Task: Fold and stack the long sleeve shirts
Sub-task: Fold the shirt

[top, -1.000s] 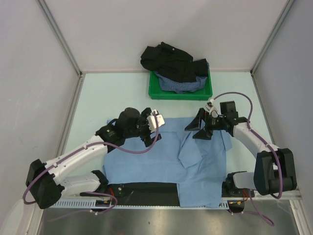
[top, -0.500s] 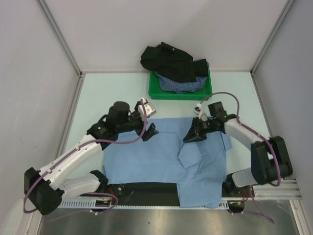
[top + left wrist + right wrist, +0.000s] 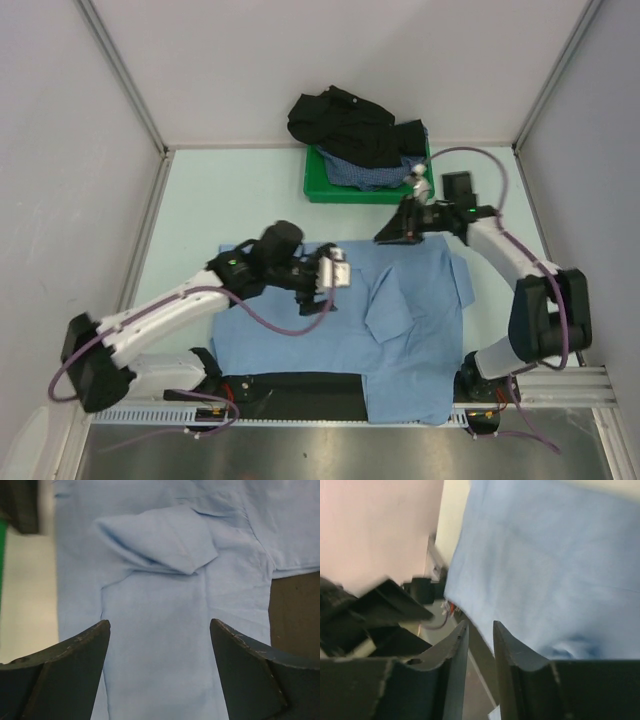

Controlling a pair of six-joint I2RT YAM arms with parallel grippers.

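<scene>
Left gripper (image 3: 158, 625) farther over blue shirt (image 3: 420, 330); right gripper (image 3: 480, 626) nearer tray (image 3: 312, 185)

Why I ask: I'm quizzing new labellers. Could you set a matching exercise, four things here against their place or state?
1 plain light blue cloth shirt
2 black cloth shirt
3 green plastic tray
4 left gripper

A jaws wide apart
B filled, at the table's far end
C spread flat, mid-table
D heaped, spilling over the far side

Pairs: 1-C, 2-D, 3-B, 4-A

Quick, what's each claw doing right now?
Left claw: open, empty, over the light blue shirt.
Right claw: nearly closed, apparently pinching that shirt's edge.
</scene>
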